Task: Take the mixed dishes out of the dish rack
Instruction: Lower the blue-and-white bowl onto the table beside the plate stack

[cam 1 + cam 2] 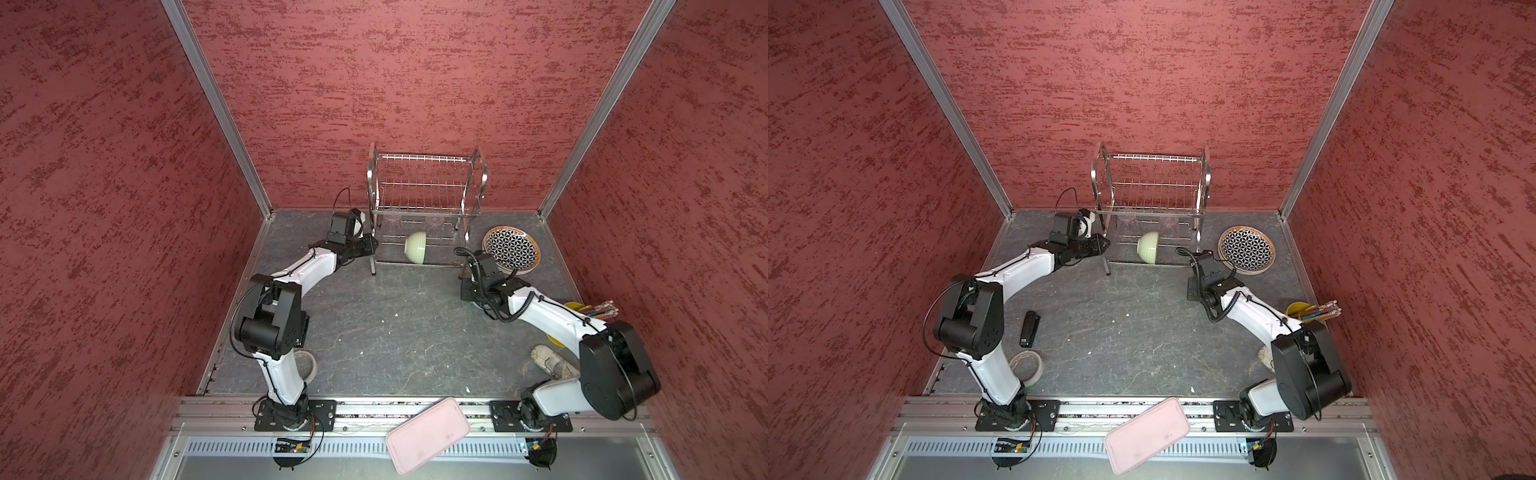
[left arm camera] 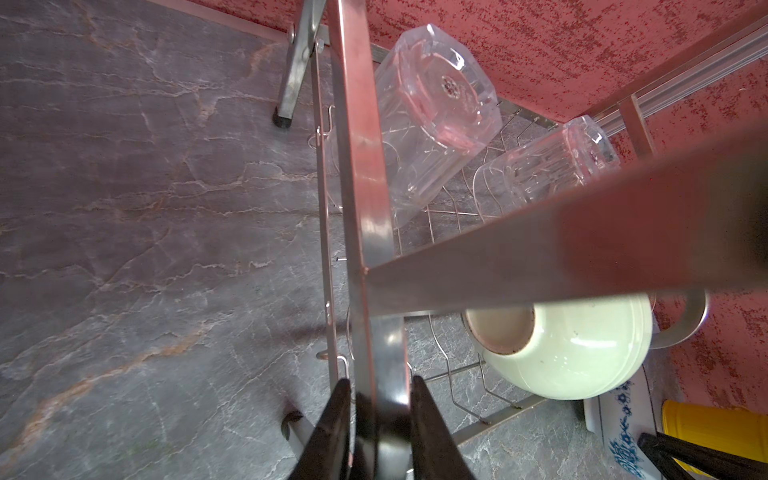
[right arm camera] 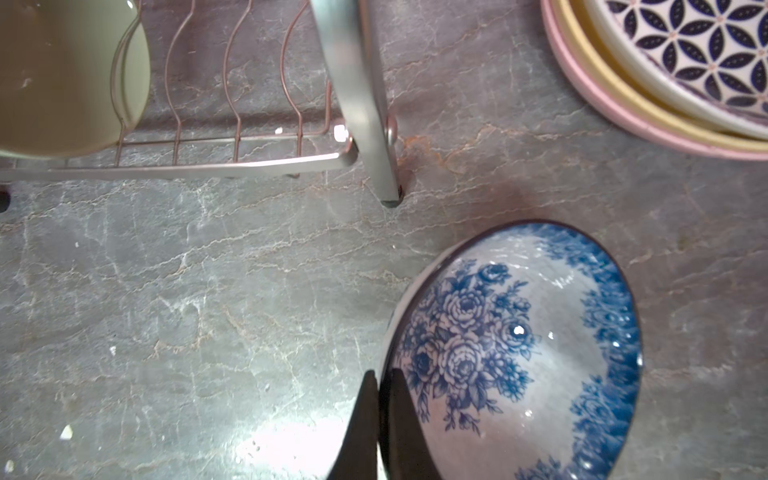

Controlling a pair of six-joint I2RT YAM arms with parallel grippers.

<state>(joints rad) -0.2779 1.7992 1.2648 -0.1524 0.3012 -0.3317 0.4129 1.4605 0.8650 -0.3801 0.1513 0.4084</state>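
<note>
The left gripper (image 2: 380,380) is clamping the near side frame of the rack (image 1: 424,195), its two black fingers (image 2: 332,432) pressing the flat steel bar from either side. The rack is standing upright on the desk (image 1: 395,324) against the back wall, and its upper tier is holding nothing.

On the lower tier a green bowl (image 1: 417,248) is lying on its side at the front, its foot facing the left gripper. Behind it, two clear cups (image 2: 436,116) are sitting upside down on the wires, one beside the other.

The right gripper (image 3: 380,378) is pinching the rim of the floral bowl (image 3: 519,353), one finger inside and one outside. This bowl is out of the rack, just in front of the rack's right front leg, opening facing up and tilted. Whether it is touching the desk I cannot tell.

To the right of the rack three plates are lying stacked flat on the desk: the patterned plate (image 3: 698,45) is resting on top, the yellow plate (image 3: 617,70) under it, and the pink plate (image 3: 590,81) at the bottom. The stack is sitting near the floral bowl but apart from it.

A pink tray (image 1: 428,434) is lying across the front rail.
</note>
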